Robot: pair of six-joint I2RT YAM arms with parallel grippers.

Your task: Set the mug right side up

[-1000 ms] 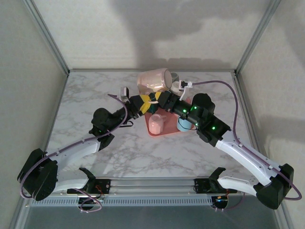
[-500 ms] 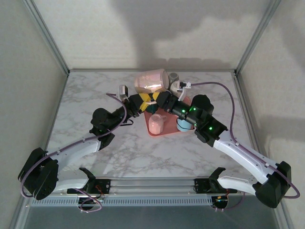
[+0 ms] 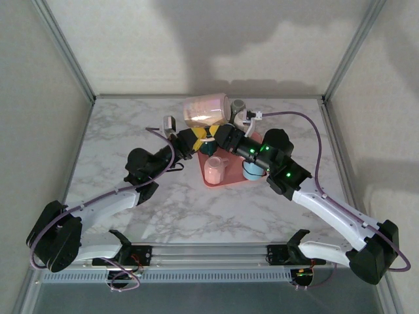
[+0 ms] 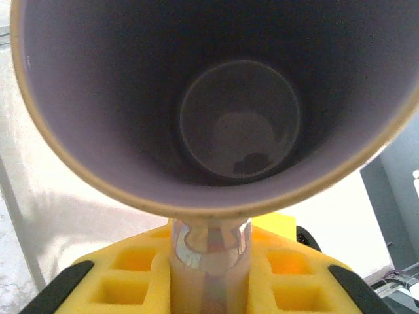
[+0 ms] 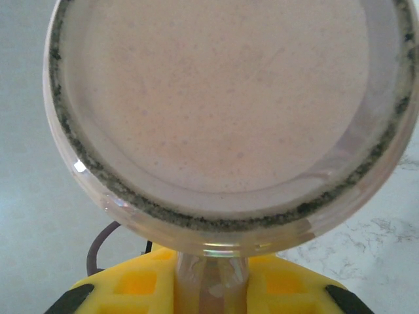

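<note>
A large pale pink mug (image 3: pixel 206 111) hangs on its side above the table's far middle, mouth to the left and base to the right. In the left wrist view I look into its dark inside (image 4: pixel 239 124). The right wrist view faces its flat base (image 5: pixel 222 98). My left gripper (image 3: pixel 195 140) has its yellow pads (image 4: pixel 131 275) pressed on both sides of the mug's handle (image 4: pixel 211 245). From the other side my right gripper (image 3: pixel 219 136) is shut on the same handle (image 5: pixel 211 275), just under the mug.
Below the grippers lies a red tray (image 3: pixel 230 182) carrying a small pink cup (image 3: pixel 215 169) and a blue cup (image 3: pixel 252 171). A grey cup (image 3: pixel 237 106) stands to the right of the mug. Marble table (image 3: pixel 131 124) lies free left and right; frame posts mark the back corners.
The mug has tipped from slanted to nearly level and shifted a little left. My left gripper has closed onto the handle; the right one has kept its hold.
</note>
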